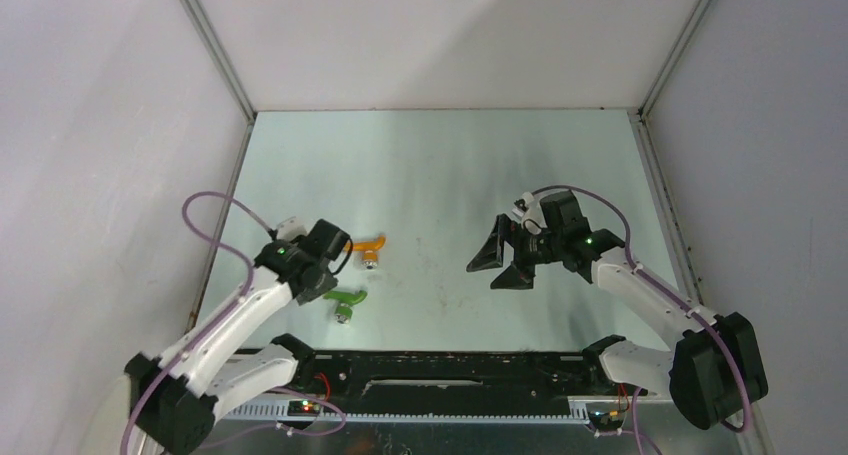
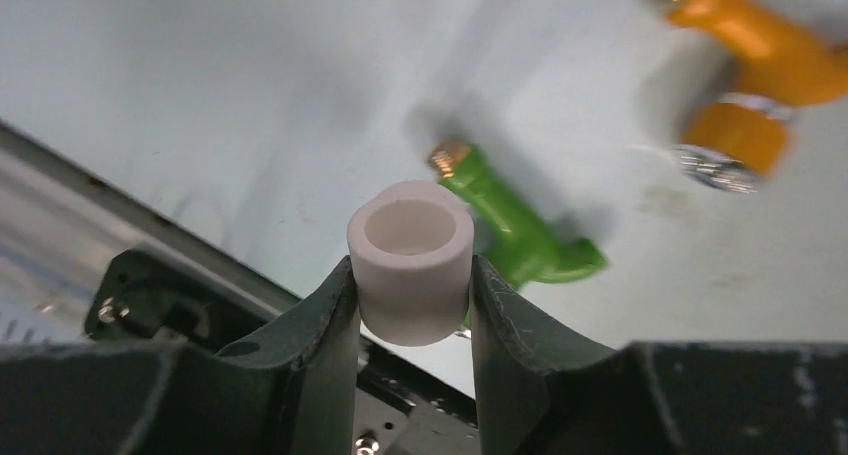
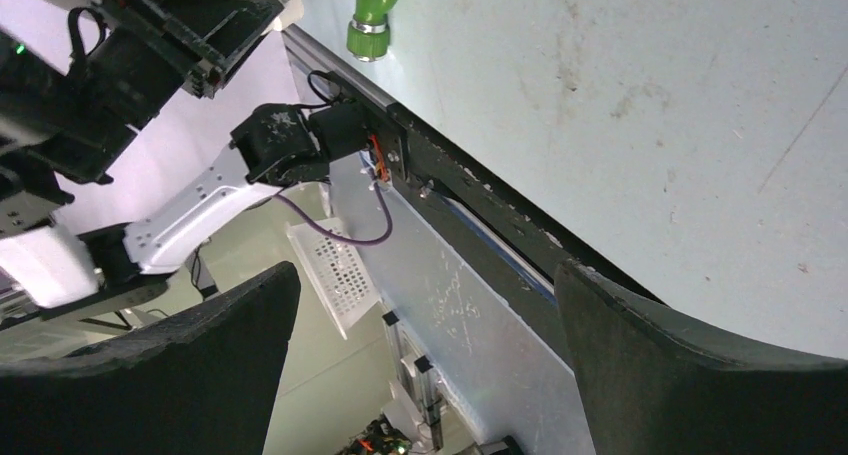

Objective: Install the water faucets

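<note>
Two water faucets lie on the table at left of centre, the orange one [image 1: 368,247] farther back than the green one [image 1: 347,300]. My left gripper [image 1: 330,275] hovers just left of them, tilted. In the left wrist view it [image 2: 412,275] is shut on a short white pipe fitting [image 2: 410,260] with its open end facing the camera. Just behind the fitting lies the green faucet [image 2: 520,240], and the orange faucet [image 2: 760,65] is blurred at top right. My right gripper [image 1: 497,267] hangs over the table's right half, open and empty. In its own view, the right gripper [image 3: 425,275] frames the table's near edge, with the green faucet [image 3: 370,5] at the top.
A black rail [image 1: 450,370] runs along the near edge between the arm bases. White enclosure walls [image 1: 120,125] close in the left, back and right sides. The left arm [image 3: 150,65] shows in the right wrist view's upper left.
</note>
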`<move>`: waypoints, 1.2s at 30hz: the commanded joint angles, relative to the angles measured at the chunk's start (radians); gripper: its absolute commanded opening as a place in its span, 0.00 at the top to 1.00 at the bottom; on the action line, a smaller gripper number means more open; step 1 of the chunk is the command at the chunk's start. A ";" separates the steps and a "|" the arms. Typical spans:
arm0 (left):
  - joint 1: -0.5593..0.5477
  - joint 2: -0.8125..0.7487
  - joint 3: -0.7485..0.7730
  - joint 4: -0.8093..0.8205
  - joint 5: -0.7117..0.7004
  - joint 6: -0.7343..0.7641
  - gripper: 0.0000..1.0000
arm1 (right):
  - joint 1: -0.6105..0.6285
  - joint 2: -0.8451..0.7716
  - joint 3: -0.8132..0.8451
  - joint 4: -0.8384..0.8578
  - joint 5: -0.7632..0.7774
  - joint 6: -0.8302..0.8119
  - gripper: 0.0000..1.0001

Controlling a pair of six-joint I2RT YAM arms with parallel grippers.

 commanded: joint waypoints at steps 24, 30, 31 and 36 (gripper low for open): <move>-0.297 0.636 0.097 0.392 0.385 -0.048 1.00 | -0.004 0.026 0.004 -0.117 0.164 -0.163 0.01; -0.361 0.775 0.194 0.491 0.500 -0.094 1.00 | -0.011 0.090 -0.077 -0.031 0.097 -0.102 0.05; -0.369 0.797 0.205 0.513 0.525 -0.096 1.00 | -0.011 0.097 -0.105 0.016 0.082 -0.072 0.06; -0.389 0.847 0.218 0.570 0.577 -0.110 1.00 | -0.011 0.139 -0.229 0.250 0.066 0.046 0.06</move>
